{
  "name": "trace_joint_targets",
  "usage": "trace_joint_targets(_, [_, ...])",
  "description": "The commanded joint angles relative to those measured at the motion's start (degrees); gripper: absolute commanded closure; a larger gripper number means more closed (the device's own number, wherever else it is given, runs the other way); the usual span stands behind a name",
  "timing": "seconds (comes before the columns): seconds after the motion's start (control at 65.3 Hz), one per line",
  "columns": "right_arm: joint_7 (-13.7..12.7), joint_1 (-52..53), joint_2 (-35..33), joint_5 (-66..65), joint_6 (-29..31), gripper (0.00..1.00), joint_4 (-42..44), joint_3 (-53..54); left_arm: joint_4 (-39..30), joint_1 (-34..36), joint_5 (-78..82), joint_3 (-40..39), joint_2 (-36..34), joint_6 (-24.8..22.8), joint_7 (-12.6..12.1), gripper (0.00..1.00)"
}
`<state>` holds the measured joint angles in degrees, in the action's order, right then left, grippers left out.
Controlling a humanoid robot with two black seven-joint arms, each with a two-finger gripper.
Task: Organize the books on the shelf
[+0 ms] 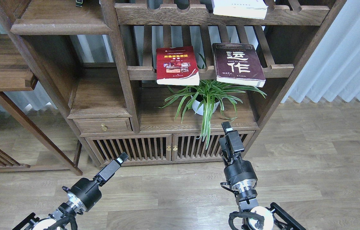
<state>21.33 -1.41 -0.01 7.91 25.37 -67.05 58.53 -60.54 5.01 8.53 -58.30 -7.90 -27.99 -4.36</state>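
Both my left end effector (pixel 123 157) and right end effector (pixel 226 125) hang empty, fingers indistinct. The red book (pixel 176 65) and maroon book (pixel 238 64) lie on the slatted rack (pixel 280 68); next, I'd reach for one.

Red book (pixel 176 65) with yellow title, maroon book (pixel 238 64) with white characters, seemingly white book (pixel 240 8), green-striped plant (pixel 207 94)

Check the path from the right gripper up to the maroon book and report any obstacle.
The spider plant stands directly between the right gripper and the maroon book, its leaves spreading just under the slatted rack the book lies on.
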Motion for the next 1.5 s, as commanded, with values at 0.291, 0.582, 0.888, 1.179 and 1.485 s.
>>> trace_joint_targets(0.291, [0.1, 1.3, 0.0, 0.0, 2.6, 0.01, 4.2, -3.2, 0.0, 0.0, 0.0, -0.4, 0.4, 0.0, 0.0, 0.0])
trace_joint_targets(0.582, [0.0, 0.8, 0.0, -0.1, 2.6, 0.01, 9.1, -3.4, 0.0, -0.3, 0.0, -0.5, 0.5, 0.0, 0.0, 0.0])
trace_joint_targets(0.888, [-0.1, 1.1, 0.0, 0.0, 2.6, 0.01, 9.1, -3.5, -0.2, -0.6, 0.0, -0.7, 1.0, 0.0, 0.1, 0.0])
trace_joint_targets(1.179, [0.2, 5.9, 0.0, 0.6, 2.6, 0.01, 18.0, -4.0, 0.2, -0.9, -0.5, -7.2, 1.4, 0.0, 0.3, 0.0])
trace_joint_targets(1.485, [0.3, 17.0, 0.0, 6.1, 2.6, 0.01, 23.7, -3.9, 0.2, -0.4, -0.6, -7.5, 1.5, 0.0, 0.2, 0.0])
